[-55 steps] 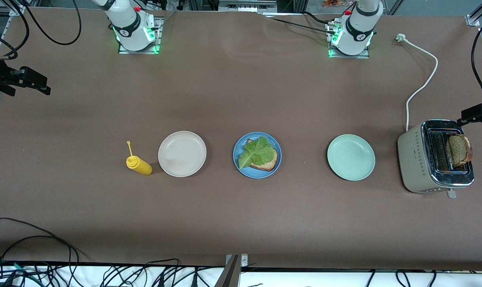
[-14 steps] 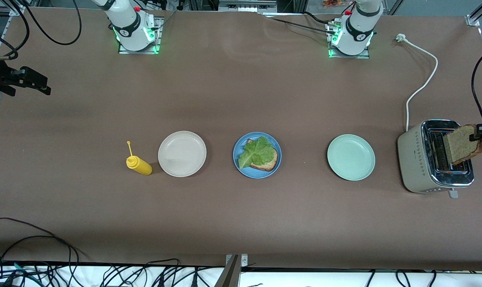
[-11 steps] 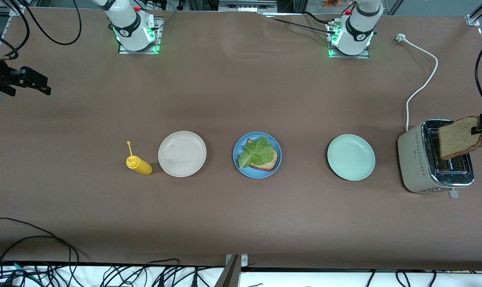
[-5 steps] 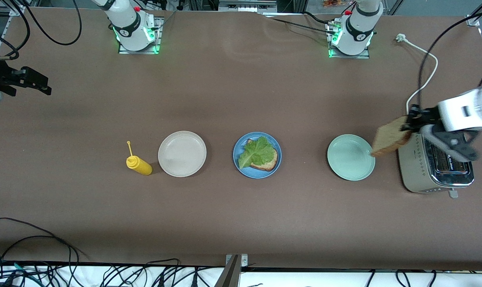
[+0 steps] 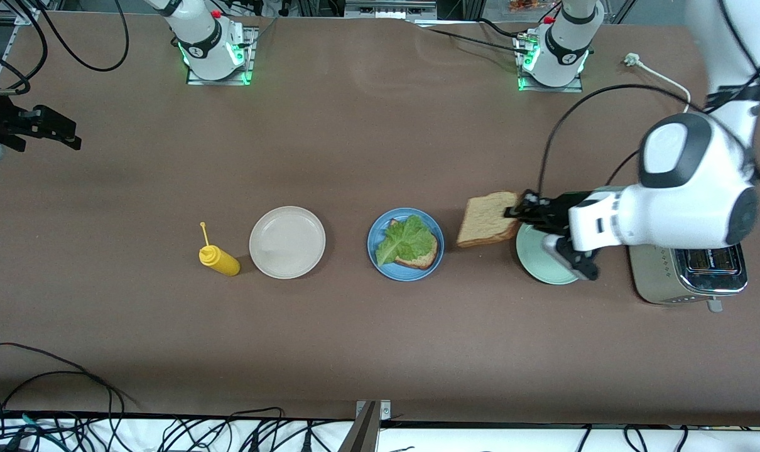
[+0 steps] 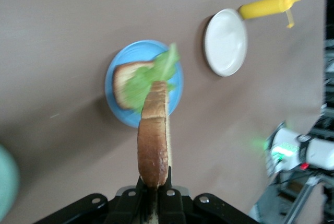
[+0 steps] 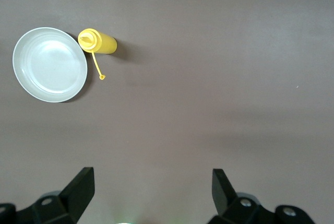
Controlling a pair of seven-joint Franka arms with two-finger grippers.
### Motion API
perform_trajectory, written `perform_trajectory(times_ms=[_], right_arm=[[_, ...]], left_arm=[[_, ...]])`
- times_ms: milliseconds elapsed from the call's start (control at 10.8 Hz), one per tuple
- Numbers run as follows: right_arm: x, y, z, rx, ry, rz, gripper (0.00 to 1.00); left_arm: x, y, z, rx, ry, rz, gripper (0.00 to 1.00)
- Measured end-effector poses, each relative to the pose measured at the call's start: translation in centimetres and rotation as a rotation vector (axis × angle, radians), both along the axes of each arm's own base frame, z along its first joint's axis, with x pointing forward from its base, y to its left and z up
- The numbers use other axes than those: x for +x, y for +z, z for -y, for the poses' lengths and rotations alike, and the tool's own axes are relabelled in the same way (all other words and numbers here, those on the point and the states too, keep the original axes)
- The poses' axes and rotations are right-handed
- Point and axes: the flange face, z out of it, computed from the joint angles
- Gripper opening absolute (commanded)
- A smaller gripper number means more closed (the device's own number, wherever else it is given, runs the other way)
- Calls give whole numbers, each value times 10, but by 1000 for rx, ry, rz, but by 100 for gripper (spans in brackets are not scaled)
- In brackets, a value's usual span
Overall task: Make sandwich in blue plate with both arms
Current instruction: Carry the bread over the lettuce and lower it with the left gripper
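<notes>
The left claw pinches the top slice by one edge, over the worktop beside the blue plate, ready to cap the lettuce. The right claw waits, spread wide.

A brown table fills the view (evenly lit); black cables tangle along its near edge.

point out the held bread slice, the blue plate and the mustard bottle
held bread slice (image 5: 485, 220), front view, middle of its face
blue plate (image 5: 405, 275), front view, bare rim nearest the camera
mustard bottle (image 5: 222, 262), front view, yellow body
</notes>
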Motion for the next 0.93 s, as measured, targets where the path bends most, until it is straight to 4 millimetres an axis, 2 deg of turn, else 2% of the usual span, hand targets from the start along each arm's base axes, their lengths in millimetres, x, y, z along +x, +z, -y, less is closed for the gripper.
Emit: perform_trajectory(times_ms=[93,278,556,741,926], right_arm=[[0,0,0,0,-1,1,100],[0,2,1,-1,-2,3,100],[0,2,2,-7,-2,3,100],[0,2,2,-7,-2,2,100],[-1,2,2,-8,-2,0,100]], left_arm=[[1,-16,29,-40,28,-26,0],[6,-55,71,-146,90,-73,0],[8,-119,119,-205,168,-99,0],[0,-148,125,-207,128,-113,0],[-10,-185,125,-210,92,-143,0]])
